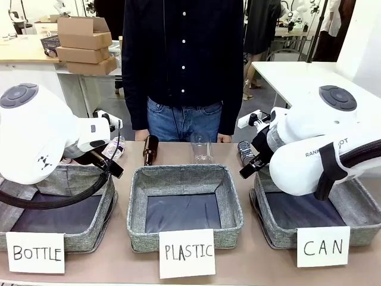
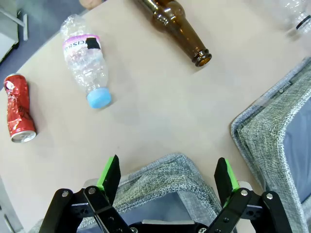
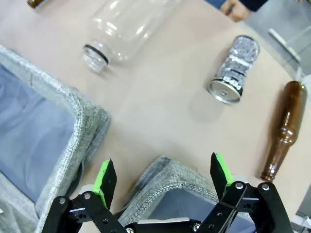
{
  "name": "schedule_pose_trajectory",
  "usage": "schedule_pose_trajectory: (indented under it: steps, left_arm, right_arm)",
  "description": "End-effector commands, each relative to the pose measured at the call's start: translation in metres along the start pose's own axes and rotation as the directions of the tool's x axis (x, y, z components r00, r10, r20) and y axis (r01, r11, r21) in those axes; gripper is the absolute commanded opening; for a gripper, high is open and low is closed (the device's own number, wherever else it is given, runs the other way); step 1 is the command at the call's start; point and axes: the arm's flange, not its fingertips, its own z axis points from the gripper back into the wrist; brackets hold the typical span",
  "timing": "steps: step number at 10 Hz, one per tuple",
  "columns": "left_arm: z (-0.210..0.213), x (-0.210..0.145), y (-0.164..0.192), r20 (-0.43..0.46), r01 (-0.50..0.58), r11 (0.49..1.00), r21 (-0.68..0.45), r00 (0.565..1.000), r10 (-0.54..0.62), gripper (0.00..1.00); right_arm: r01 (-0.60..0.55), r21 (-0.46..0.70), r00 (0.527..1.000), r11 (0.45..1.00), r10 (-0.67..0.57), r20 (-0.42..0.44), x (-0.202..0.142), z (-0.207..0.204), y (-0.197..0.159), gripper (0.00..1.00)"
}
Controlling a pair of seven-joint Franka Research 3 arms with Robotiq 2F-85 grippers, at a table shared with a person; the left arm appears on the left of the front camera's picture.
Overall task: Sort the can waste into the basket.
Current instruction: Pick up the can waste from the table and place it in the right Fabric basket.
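Note:
A crushed red can (image 2: 17, 109) lies on its side on the table, ahead and to the left of my left gripper (image 2: 167, 177). That gripper is open and hangs over a corner of the BOTTLE basket (image 2: 165, 177). The black can (image 3: 235, 70) with a silver top lies on its side beyond my right gripper (image 3: 163, 179), which is open above the far corner of the CAN basket (image 3: 167, 182). From the front, the black can (image 1: 245, 151) rests behind the CAN basket (image 1: 271, 229), just by my right gripper (image 1: 249, 167). My left gripper (image 1: 112, 165) is over the BOTTLE basket.
The PLASTIC basket (image 1: 137, 226) stands in the middle. A brown bottle (image 1: 150, 149) and a clear plastic bottle (image 1: 201, 150) lie behind it. Another plastic bottle (image 2: 87, 58) with a blue cap lies near the red can, and a second brown bottle (image 3: 282, 131) lies beside the black can. A person stands at the far edge.

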Motion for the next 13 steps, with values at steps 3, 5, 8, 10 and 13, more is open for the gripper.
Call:
schedule_pose_trajectory:
  steps: [3,5,8,10,13]
  left_arm:
    - [0.036,0.020,-0.004,-0.043,-0.013,0.999,-0.051,0.999,0.011,1.00]
    - [0.150,0.025,-0.018,0.015,-0.052,0.998,-0.021,0.999,0.053,1.00]
    - [0.198,-0.045,-0.015,0.035,0.024,0.990,-0.137,0.999,-0.019,1.00]
    - [0.226,0.012,-0.020,0.071,-0.008,0.998,-0.057,0.997,0.012,1.00]
    - [0.235,0.003,0.009,0.074,-0.061,0.937,-0.344,0.993,0.092,1.00]
  right_arm:
    - [-0.032,0.028,0.999,0.999,0.032,0.004,0.003,0.038,-0.003,1.00]
    - [0.008,0.052,0.998,0.999,-0.012,0.066,-0.012,0.142,-0.004,1.00]
    - [-0.292,0.212,0.956,0.933,0.290,0.042,-0.081,0.184,-0.002,1.00]
    - [-0.194,0.147,0.980,0.970,0.185,0.071,-0.007,0.200,-0.008,1.00]
    - [-0.134,0.526,0.982,0.840,0.042,0.183,-0.017,0.203,-0.027,1.00]
